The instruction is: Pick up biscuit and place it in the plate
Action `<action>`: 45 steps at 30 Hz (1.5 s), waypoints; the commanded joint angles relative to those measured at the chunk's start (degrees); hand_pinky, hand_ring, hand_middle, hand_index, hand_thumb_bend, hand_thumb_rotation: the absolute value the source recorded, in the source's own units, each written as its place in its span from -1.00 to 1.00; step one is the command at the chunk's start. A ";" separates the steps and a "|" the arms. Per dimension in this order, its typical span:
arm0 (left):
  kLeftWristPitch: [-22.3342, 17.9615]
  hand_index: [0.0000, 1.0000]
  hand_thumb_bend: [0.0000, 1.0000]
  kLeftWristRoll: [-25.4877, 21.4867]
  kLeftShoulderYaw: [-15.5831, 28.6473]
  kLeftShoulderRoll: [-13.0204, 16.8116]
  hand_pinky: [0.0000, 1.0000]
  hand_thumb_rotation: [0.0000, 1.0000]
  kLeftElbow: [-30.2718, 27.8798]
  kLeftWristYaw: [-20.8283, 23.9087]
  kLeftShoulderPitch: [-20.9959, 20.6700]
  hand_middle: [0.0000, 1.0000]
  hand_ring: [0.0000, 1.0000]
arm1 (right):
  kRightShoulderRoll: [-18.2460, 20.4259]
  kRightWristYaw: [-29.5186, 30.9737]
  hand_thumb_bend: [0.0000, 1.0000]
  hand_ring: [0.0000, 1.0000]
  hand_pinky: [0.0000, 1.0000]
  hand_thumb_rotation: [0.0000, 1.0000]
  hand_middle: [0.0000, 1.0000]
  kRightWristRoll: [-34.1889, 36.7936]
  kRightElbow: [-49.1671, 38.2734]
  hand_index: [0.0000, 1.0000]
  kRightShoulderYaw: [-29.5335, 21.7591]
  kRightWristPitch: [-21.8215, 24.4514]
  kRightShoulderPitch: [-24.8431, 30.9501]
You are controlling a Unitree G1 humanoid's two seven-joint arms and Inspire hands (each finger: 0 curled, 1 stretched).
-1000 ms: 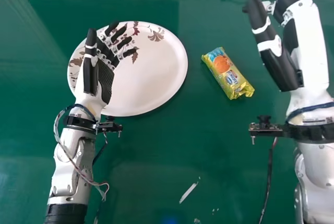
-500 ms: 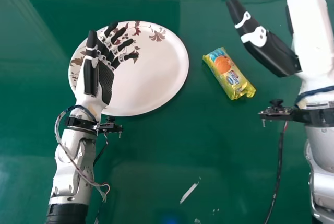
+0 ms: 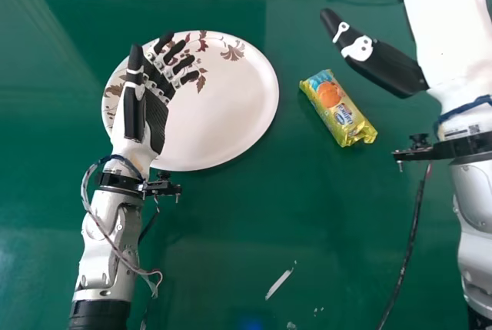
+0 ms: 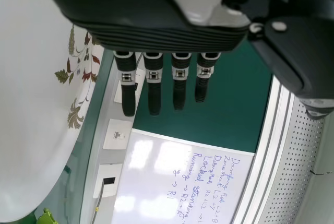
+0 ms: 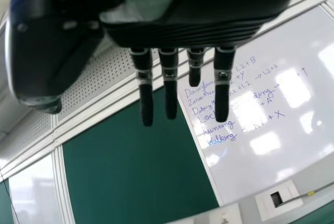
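Our right hand [image 3: 442, 26] is released, its fingers extended and nothing in its grasp, at the upper right of the head view. Over the last second we have rolled it so that its back faces up and the thumb has swung out towards the biscuit, while the forearm has shifted outward and farther up the view.

The biscuit [image 3: 338, 108], in its yellow wrapper, has not moved: it lies aslant on the green table [image 3: 246, 230], just to the right of the plate [image 3: 219, 126] and apart from it. We judge the turn of the wrist to be preparation for a grasp from above; the pick itself is not yet made, so the task is at its beginning.

Farther left, the plate sits where it was, leaving ample bare surface on its right half for the packet. Our left hand [image 3: 156, 115] keeps its place over the plate's left side, fingers relaxed and holding nothing; whether it touches the rim we cannot tell.

Next we should bring the right hand back towards us and lower it over the packet, thumb on the plate's side. The slick wrapper might slip, and a hard squeeze could crumble what is inside.
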 commanded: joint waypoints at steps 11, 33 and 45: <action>-0.34 0.91 1.00 -0.30 0.21 -0.05 0.63 0.36 0.55 -0.31 0.06 0.89 0.75 | -3.14 4.93 0.65 0.61 0.23 0.55 0.58 -5.14 3.05 0.41 2.75 3.21 -4.17; -1.35 0.99 1.00 -0.61 0.58 0.21 0.66 0.28 1.84 -1.25 -0.27 0.98 0.84 | -6.98 11.67 0.63 0.61 0.23 0.57 0.60 -6.01 9.17 0.42 5.90 5.70 -9.30; -1.98 1.00 1.00 0.19 0.37 0.95 0.82 0.31 1.37 -1.96 -0.18 1.00 0.91 | -7.26 15.54 0.76 0.65 0.26 0.52 0.63 -5.88 11.22 0.46 7.70 9.07 -10.60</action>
